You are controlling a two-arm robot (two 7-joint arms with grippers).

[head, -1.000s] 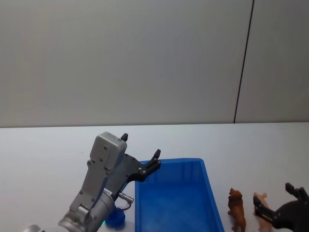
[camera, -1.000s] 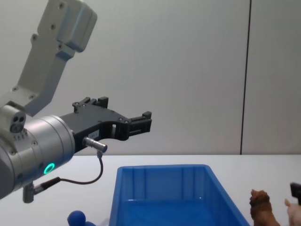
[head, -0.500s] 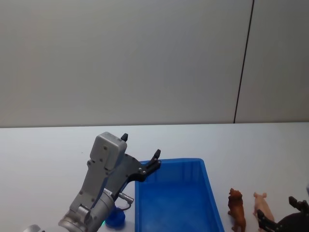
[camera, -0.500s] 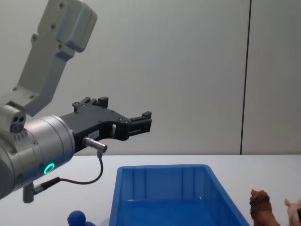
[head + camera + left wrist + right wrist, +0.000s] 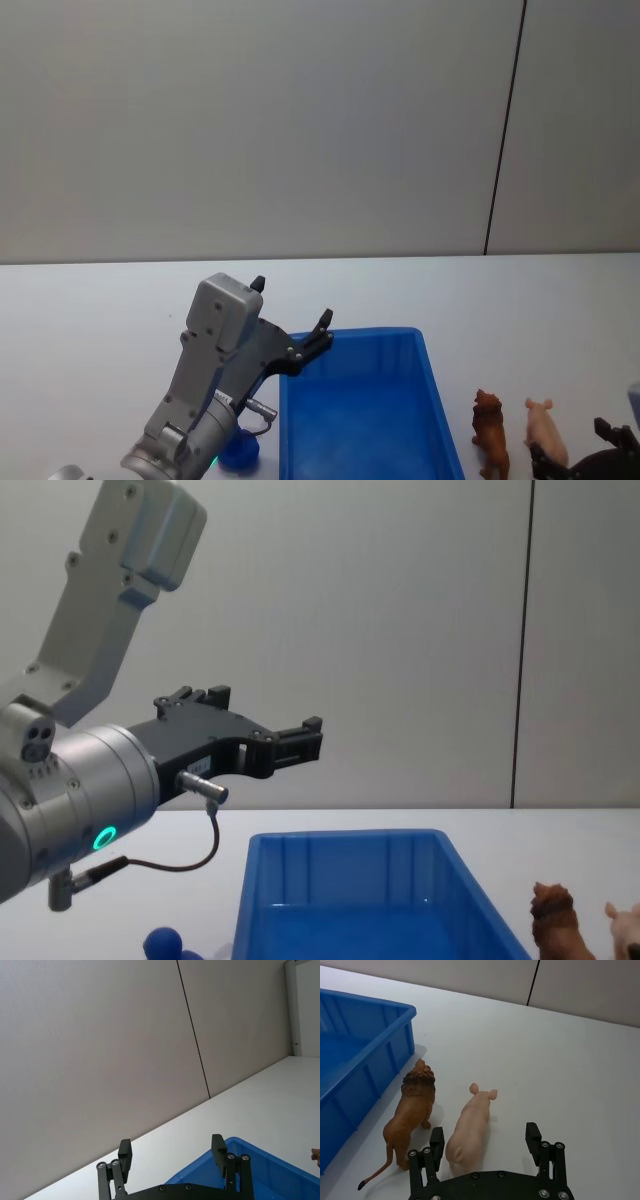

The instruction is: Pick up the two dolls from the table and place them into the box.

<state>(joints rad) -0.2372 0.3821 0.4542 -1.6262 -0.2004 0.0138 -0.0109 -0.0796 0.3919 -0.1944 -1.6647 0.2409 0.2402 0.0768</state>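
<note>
One white desk [image 5: 520, 300] carries everything. On it, at the near middle, sits one bright blue box [image 5: 375, 331], by far the largest item, with its open top facing up.

Two end effectors are in play. The left end effector [image 5: 292, 302] hangs in the air above the box's far left corner, well clear of the desk. Its two black fingers are spread wide and grasp nothing. The right end effector [image 5: 485, 1134] sits low at the near right of the scene. It too is released, with its two fingers apart. They straddle the rear of the pink doll, one finger in the gap between the two dolls and the other on the pig's right side. Neither finger visibly touches it.

Two dolls stand upright on the desk, right of the box and outside it, side by side with their heads pointing far. The reddish-brown shaggy doll [image 5: 412, 1110] is just beside the box's right wall. The pale pink pig [image 5: 470, 1130] is just to its right, close but apart.

One small dark-blue knob [image 5: 240, 452] lies on the desk near the box's near left corner, under the left arm.
</note>
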